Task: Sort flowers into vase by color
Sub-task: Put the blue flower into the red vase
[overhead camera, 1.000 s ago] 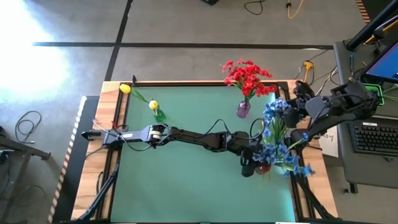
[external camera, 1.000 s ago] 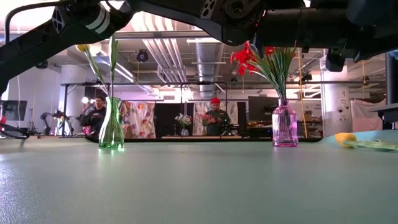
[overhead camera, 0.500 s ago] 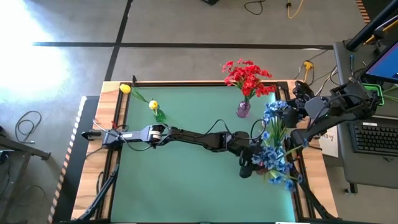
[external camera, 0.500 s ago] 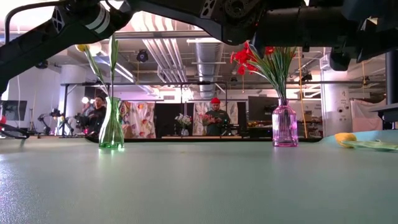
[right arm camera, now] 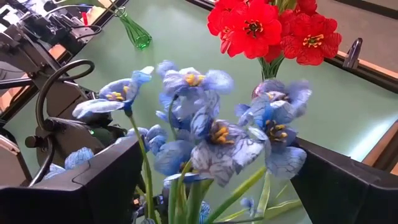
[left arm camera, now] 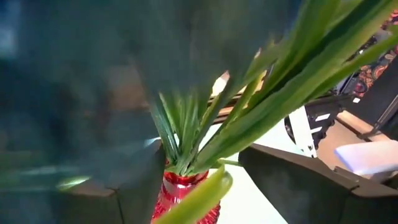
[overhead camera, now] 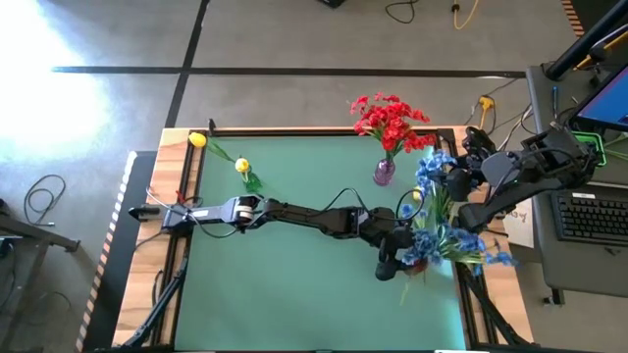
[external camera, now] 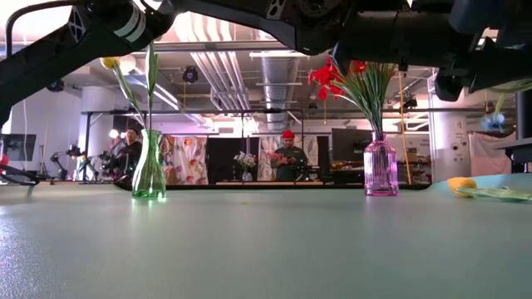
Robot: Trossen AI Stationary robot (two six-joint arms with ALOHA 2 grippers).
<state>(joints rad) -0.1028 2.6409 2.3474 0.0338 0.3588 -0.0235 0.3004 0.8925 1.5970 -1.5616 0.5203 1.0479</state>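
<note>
Several blue-blossomed artificial flowers (overhead camera: 437,221) stand in a red vase (left arm camera: 183,196) near the bench's right edge, between both released end effectors; left end effector (overhead camera: 391,263) could topple them withdrawing.

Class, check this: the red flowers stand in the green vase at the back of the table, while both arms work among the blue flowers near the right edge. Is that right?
Not quite. The red flowers stand in the pink vase, not the green vase; the low view shows both vases plainly. The rest holds: the left gripper and right gripper are among the blue flowers.
</note>
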